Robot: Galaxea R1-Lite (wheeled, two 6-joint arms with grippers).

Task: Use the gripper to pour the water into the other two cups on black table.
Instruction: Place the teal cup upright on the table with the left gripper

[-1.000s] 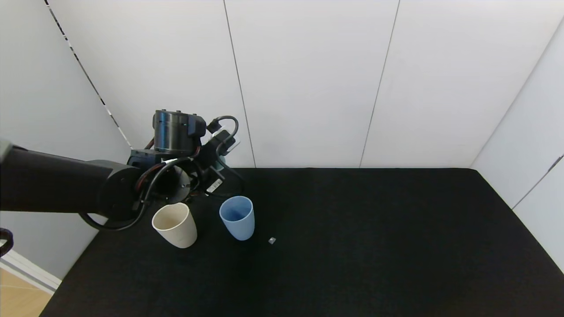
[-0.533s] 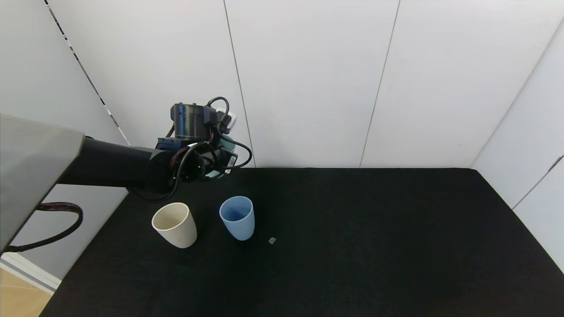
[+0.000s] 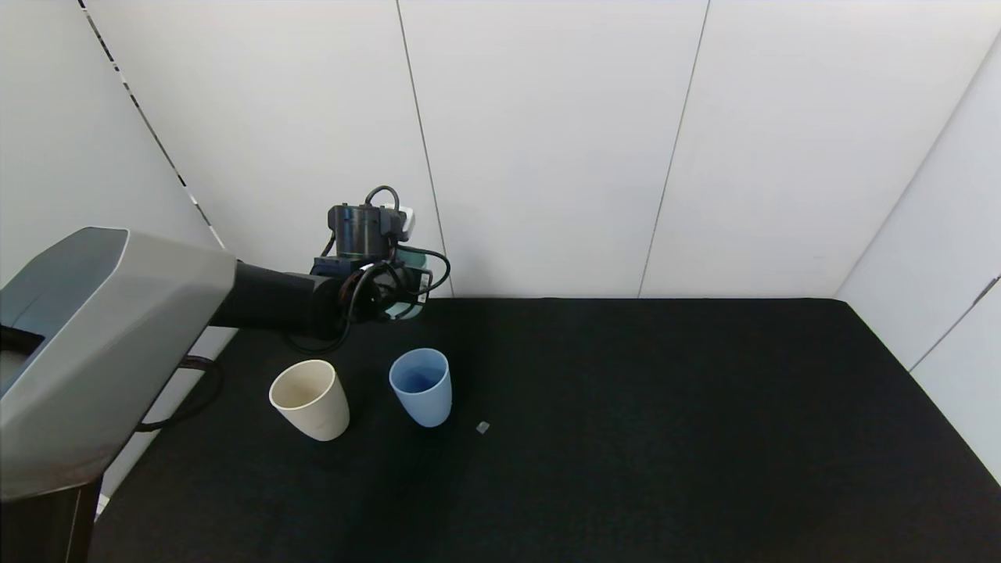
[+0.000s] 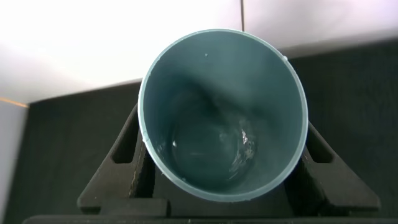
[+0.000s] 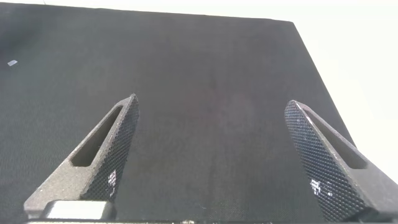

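Observation:
My left gripper (image 3: 397, 288) is at the back left of the black table (image 3: 626, 430), near the wall, behind both cups. It is shut on a teal-green tumbler (image 4: 222, 115), whose edge shows in the head view (image 3: 412, 295). A little clear water (image 4: 249, 149) glistens at its bottom. The beige cup (image 3: 311, 399) and the light blue cup (image 3: 422, 387) stand upright side by side on the table, nearer to me than the gripper. My right gripper (image 5: 212, 104) is open and empty over bare table; it does not show in the head view.
A tiny pale speck (image 3: 482, 427) lies right of the blue cup. White wall panels rise behind the table and on the right. The left table edge runs close to the beige cup.
My left arm has drawn back from just behind the beige cup toward the back wall and slightly right, carrying the teal-green tumbler. Both cups have stayed put.

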